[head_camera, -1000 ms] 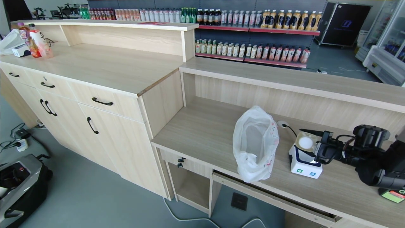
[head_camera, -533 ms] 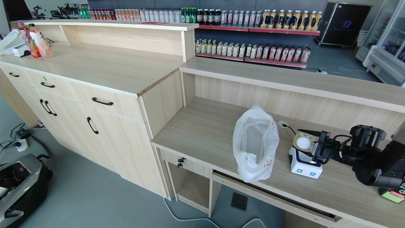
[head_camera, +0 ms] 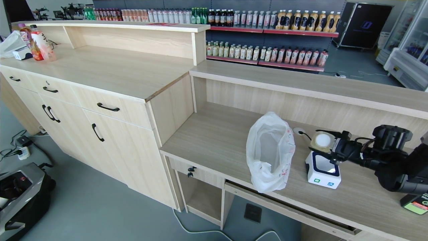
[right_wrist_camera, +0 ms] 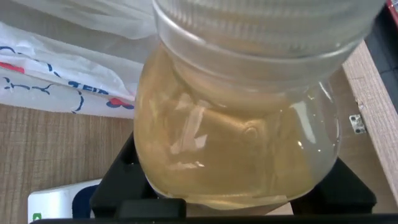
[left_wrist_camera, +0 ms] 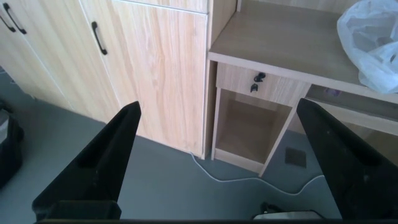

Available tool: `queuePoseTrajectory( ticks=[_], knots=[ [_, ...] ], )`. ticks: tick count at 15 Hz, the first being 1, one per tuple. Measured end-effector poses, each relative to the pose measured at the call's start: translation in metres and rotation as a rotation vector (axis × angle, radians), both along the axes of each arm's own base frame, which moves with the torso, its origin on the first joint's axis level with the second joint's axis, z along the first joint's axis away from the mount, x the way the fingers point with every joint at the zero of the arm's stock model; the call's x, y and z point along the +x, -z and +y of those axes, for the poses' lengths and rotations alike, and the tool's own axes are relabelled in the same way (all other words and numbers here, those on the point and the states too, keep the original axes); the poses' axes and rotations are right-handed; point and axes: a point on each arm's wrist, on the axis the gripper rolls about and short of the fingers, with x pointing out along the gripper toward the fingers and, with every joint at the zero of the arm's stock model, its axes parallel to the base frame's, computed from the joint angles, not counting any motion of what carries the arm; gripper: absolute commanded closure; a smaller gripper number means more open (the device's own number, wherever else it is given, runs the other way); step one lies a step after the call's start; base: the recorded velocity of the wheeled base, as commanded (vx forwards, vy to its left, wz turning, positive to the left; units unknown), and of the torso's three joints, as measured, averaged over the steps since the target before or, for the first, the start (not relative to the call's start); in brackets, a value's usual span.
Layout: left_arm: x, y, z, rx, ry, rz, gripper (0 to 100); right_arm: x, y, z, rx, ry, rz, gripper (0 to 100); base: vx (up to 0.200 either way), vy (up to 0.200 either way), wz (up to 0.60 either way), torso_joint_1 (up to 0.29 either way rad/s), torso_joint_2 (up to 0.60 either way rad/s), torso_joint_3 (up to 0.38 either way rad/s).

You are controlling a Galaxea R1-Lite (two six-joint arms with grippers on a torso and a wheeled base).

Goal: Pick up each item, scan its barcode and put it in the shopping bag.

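My right gripper point(head_camera: 329, 147) is shut on a clear bottle point(head_camera: 321, 142) of pale yellow drink with a white cap, held upright just above the white barcode scanner point(head_camera: 323, 170) on the desk. The right wrist view shows the bottle point(right_wrist_camera: 239, 130) close up, with the bag's white plastic point(right_wrist_camera: 62, 68) behind it and a corner of the scanner point(right_wrist_camera: 59, 202) below. The white shopping bag point(head_camera: 270, 150) stands open on the desk, left of the scanner. My left gripper point(left_wrist_camera: 217, 168) hangs open over the floor, in front of the desk's drawer point(left_wrist_camera: 258, 81).
A raised counter ledge point(head_camera: 301, 83) runs behind the desk. A green and black device point(head_camera: 416, 204) lies at the desk's right edge. Two bottles point(head_camera: 36, 42) and a small box stand on the far left counter. A cable plug point(head_camera: 299, 131) sits behind the bag.
My right gripper has lifted the bottle up off the scanner's top and a little away from it; the scanner's window is now uncovered. The bag has not moved.
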Motion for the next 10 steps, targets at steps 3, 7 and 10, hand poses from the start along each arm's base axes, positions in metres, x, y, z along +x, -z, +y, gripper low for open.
queuePoseTrajectory(
  ticks=[3, 7, 10],
  knots=[
    [0.000, 0.000, 0.000, 0.000, 0.000, 0.000, 0, -0.030, -0.047, -0.008, 0.304, 0.283, 0.223, 100, 0.000, 0.000, 0.00, 0.000, 0.00, 0.000],
    [0.000, 0.000, 0.000, 0.000, 0.000, 0.000, 0, -0.066, -0.086, -0.009, 0.635, 0.768, 0.233, 100, 0.000, 0.000, 0.00, 0.000, 0.00, 0.000],
    [0.000, 0.000, 0.000, 0.000, 0.000, 0.000, 0, -0.075, -0.091, 0.007, 0.642, 0.851, 0.182, 100, 0.000, 0.000, 0.00, 0.000, 0.00, 0.000]
  ],
)
